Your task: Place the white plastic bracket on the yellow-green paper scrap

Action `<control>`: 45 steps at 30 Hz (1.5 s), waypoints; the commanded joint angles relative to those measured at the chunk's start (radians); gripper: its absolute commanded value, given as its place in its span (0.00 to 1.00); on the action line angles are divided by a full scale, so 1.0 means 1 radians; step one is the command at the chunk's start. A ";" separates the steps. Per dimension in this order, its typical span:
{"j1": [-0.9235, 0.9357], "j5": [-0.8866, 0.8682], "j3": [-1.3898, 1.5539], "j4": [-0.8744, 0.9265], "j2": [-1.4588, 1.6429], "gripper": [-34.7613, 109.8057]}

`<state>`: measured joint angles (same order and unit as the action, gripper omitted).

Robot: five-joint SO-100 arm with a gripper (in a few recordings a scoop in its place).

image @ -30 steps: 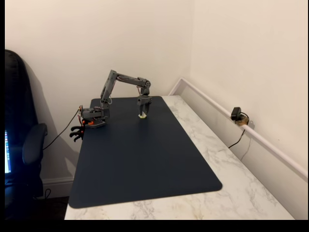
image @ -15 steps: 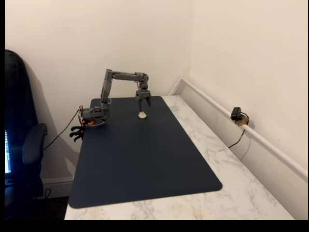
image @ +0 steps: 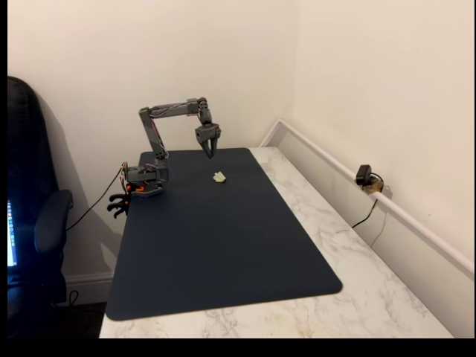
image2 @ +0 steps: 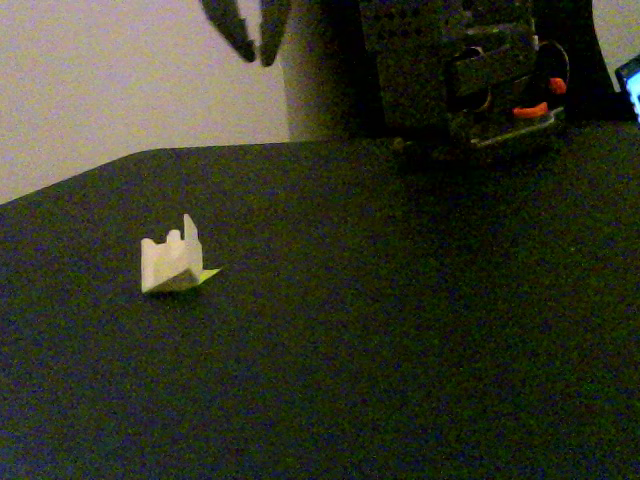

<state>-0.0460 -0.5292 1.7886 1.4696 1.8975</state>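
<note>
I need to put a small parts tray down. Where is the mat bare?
The near half of the dark mat is bare, as is the marble table right of it. It is crowded only at the far end: white bracket, arm base.

fingers raised, empty | white plastic bracket on mat

A white marble-patterned table carries a dark blue mat, on which the yellow-green paper scrap lies flat beneath the white plastic bracket.
</note>
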 commanded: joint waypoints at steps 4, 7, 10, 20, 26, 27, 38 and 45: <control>-0.035 0.015 0.141 -0.035 0.209 0.24; -0.048 0.091 0.259 -0.158 0.321 0.24; -0.044 0.137 0.365 -0.241 0.426 0.24; -0.091 0.339 0.724 -0.502 0.726 0.24; -0.077 0.396 0.821 -0.545 0.801 0.24; -0.071 0.400 0.833 -0.548 0.805 0.24; -0.055 0.446 1.055 -0.663 0.959 0.24; -0.043 0.454 1.170 -0.676 1.106 0.24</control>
<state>-0.0966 -0.0736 2.9376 0.8176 2.9606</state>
